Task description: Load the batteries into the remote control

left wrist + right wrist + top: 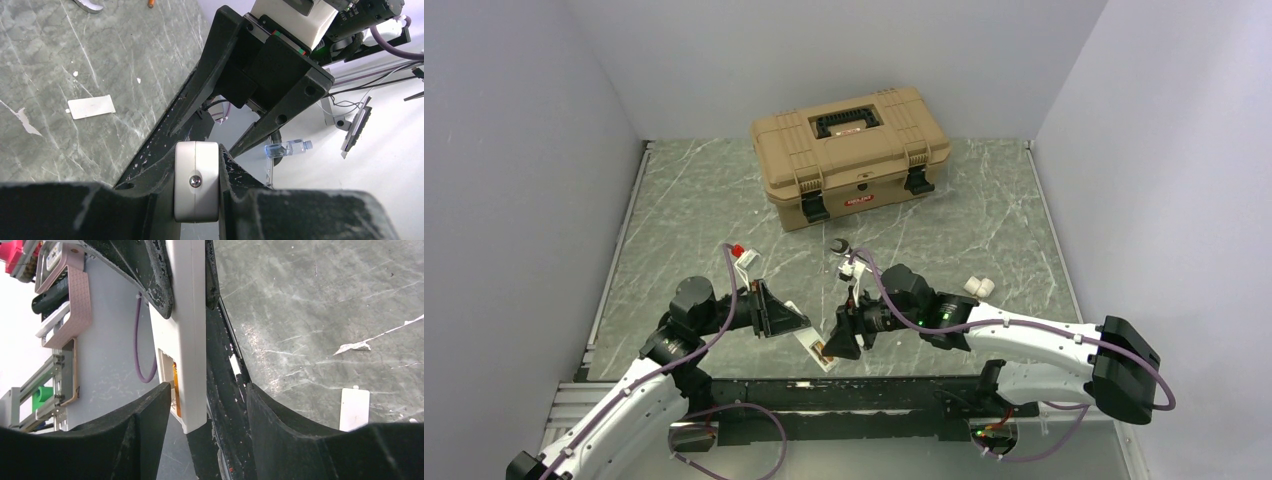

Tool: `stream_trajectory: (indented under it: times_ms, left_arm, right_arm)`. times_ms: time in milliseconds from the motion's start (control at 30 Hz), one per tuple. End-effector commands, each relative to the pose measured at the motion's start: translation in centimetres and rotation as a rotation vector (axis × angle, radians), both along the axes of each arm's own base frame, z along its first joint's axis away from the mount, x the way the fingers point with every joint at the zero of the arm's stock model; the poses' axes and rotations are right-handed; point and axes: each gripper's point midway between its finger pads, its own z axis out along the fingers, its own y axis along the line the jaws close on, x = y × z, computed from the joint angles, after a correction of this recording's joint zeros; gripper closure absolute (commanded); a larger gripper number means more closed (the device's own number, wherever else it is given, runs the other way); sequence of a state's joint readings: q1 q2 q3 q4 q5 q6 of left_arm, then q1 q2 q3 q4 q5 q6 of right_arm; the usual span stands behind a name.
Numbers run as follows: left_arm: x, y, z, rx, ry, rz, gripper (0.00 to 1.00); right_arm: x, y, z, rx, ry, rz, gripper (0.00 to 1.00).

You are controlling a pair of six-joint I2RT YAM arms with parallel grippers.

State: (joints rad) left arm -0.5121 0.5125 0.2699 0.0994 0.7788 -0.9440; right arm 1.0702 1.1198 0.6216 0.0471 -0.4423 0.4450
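The remote control [815, 347] is a slim white bar held in the air over the table's near edge. My left gripper [789, 318] is shut on its one end. In the left wrist view that end [196, 182] shows a screw and is clamped between both fingers. My right gripper [840, 338] is open around the remote's other end. In the right wrist view the remote [187, 330] hangs between my spread right fingers [150, 415], closer to the left one, with its recess [175, 385] showing. An orange battery is visible in the recess.
A flat white cover plate [91, 106] lies on the marble table and also shows in the right wrist view [354, 408]. A tan toolbox [851, 152] stands at the back. Small items lie mid-table: a red-tipped piece [738, 250], a wrench-like metal piece [840, 245], a white piece [979, 287].
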Motion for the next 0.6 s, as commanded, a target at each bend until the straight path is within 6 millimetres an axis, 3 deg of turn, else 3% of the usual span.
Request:
stream_trajectory:
  times_ms: [0,267,333,500,567]
  left_arm:
    - [0.3,-0.1,2.3,-0.033,-0.073,0.007,1.0]
    - [0.5,0.2,1.8,0.007,-0.064,0.026,1.0]
    - [0.5,0.1,1.8,0.007,-0.062,0.024,1.0]
    - [0.5,0.1,1.6,0.004,-0.053,0.024,1.0]
    - [0.5,0.1,1.6,0.005,-0.051,0.025,1.0]
  right_arm:
    - [0.8,0.9,1.7,0.041,-0.041,-0.016,0.41]
    - [0.8,1.2,1.2,0.013,-0.039,-0.003,0.43]
    - [0.7,1.2,1.0,0.007,-0.04,0.003,0.53]
    - [0.8,1.5,0.3,-0.028,-0.039,0.004,0.59]
    - [0.9,1.5,0.0,-0.043,-0.041,0.002,0.71]
